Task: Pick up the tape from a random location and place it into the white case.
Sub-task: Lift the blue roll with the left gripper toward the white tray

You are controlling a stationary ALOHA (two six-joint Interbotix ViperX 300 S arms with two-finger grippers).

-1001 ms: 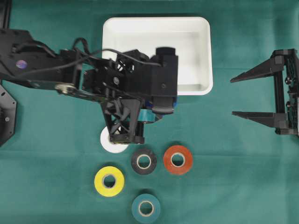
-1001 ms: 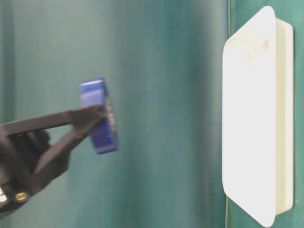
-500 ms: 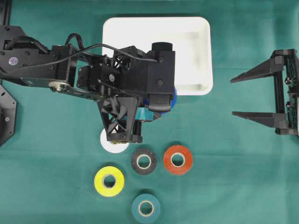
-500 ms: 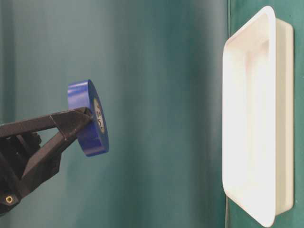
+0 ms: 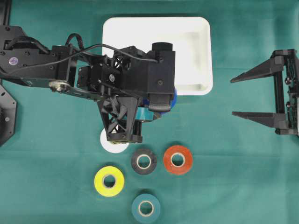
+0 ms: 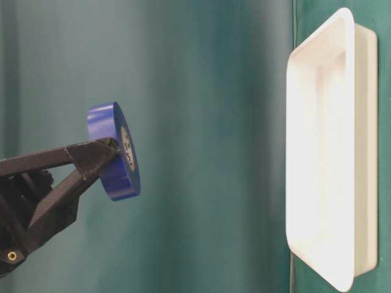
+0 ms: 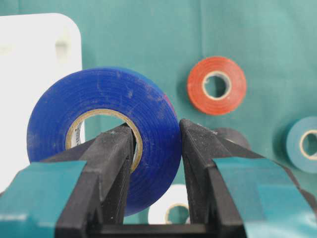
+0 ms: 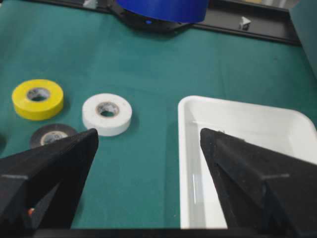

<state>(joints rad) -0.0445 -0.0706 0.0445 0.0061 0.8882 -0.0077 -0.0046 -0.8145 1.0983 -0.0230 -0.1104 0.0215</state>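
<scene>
- The left arm's fingers (image 7: 156, 144) are clenched on the blue tape (image 7: 106, 134): one finger goes through the core, the other presses the outer tread, so the roll stands on edge, lifted clear of the bench (image 5: 243, 186).
- In the overhead view the blue roll shows only as a sliver under the left wrist, just off the middle of the white case's near rim.
- The relation that matters: the case lies beyond the held roll, towards the bench's far edge. I judge a short carry over the near rim would put the tape above the tray floor.
- The left arm is much nearer the case. The right arm's fingers (image 5: 254, 95) are spread wide and hold nothing, parked near the bench's right edge, well apart from the case.
- The white case looks to have nothing in it, as far as its uncovered floor shows.
- On the bench near its front edge lie white (image 5: 112, 144), black (image 5: 144, 161), red (image 5: 177, 159), yellow (image 5: 109, 181) and teal (image 5: 145, 208) rolls.
</scene>
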